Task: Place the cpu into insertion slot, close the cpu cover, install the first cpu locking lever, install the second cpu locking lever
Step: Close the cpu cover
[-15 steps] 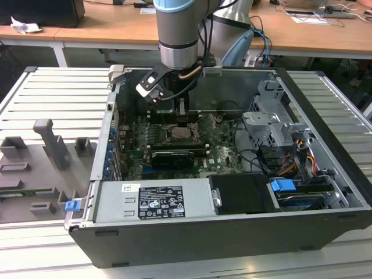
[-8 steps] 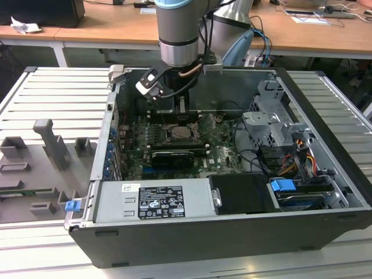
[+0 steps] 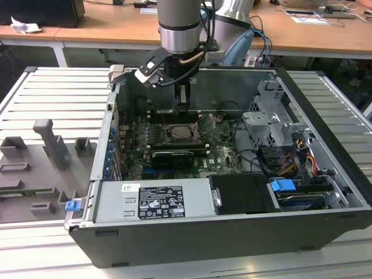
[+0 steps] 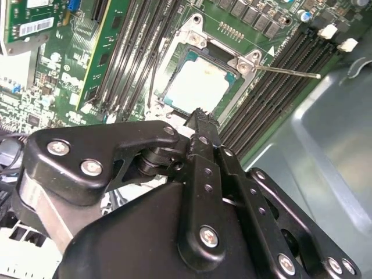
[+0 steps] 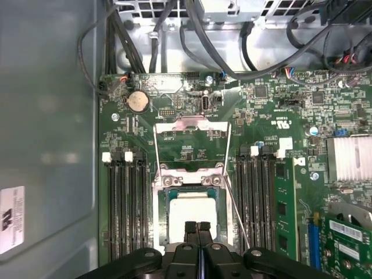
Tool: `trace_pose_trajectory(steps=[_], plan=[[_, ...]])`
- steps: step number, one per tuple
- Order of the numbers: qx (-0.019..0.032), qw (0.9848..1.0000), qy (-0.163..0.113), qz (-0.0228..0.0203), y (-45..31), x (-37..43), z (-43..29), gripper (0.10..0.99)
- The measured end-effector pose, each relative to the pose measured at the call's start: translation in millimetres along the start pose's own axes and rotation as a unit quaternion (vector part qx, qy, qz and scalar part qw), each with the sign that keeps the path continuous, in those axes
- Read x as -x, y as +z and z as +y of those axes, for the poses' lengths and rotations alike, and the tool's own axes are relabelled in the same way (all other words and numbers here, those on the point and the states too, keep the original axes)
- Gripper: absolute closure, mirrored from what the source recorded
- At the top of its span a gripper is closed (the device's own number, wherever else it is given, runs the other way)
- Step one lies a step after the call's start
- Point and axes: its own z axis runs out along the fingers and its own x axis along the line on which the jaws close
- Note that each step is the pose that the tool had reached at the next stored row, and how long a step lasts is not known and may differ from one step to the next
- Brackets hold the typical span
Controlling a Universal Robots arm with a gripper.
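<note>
Open computer case [image 3: 325, 192] on slatted metal surface [image 3: 52, 93], grey fixtures [image 3: 52, 142] toward the surface's edge at the exterior view's left. The cpu [image 5: 189, 212] [image 4: 200, 87] lies seated in the insertion slot [image 5: 158, 189], pale face up, green circuit board [image 5: 290, 116] around it. The cpu cover [image 5: 193, 122] is swung back open, tilted up just beyond the slot. Two thin wire locking levers [image 5: 237, 212] are unlatched, one along each side of the slot. End effector [image 5: 197, 225] [image 4: 200, 118] [image 3: 183, 102] hangs just over the cpu's near edge, fingers pressed together, nothing between them.
</note>
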Motion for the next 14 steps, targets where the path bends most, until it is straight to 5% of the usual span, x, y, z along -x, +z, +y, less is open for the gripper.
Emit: trace_pose_trajectory(steps=[5,10,14], plan=[[0.0,1.0,0.0,0.0,-3.5,-0.1,2.8,0.98],[0.0,1.0,0.0,0.0,-2.2,-0.6,16.2,0.98],[-0.0027,1.0,0.0,0.0,0.1,-1.5,41.4,0.98]])
